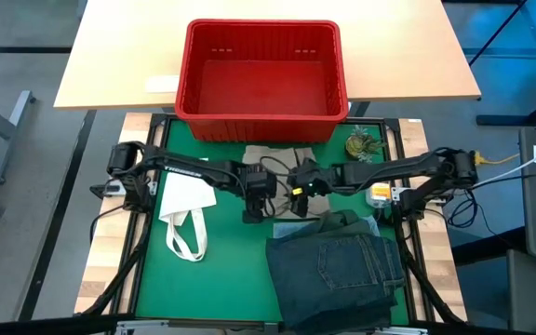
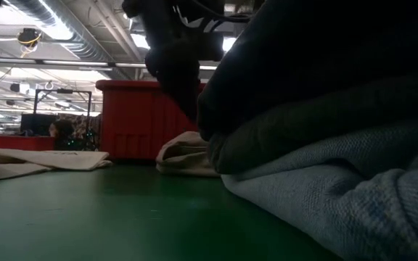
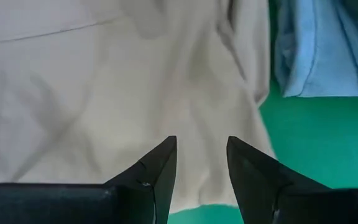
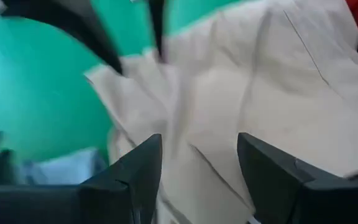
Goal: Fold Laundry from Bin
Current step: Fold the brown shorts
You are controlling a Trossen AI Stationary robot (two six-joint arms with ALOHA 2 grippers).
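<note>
bin [image 1: 261,116]: red slotted plastic, slight sheen | khaki garment [image 3: 104,87] just before the bin: soft matt cloth, creased | jeans [image 1: 338,270]: matt blue denim, stitched seams | mat [image 1: 231,270]: smooth green | table [image 1: 119,56] beneath the bin: pale wood-look, smooth | tote bag [image 1: 186,200]: white matt cloth

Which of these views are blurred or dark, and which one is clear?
High view: evenly lit and clear, showing the red bin and the folded jeans. Low view: dark, because a stack of garments close to the lens stands against bright ceiling lights. Right wrist view: streaked with blur over the khaki-beige garment. Left wrist view: softly out of focus on the same cloth.
</note>
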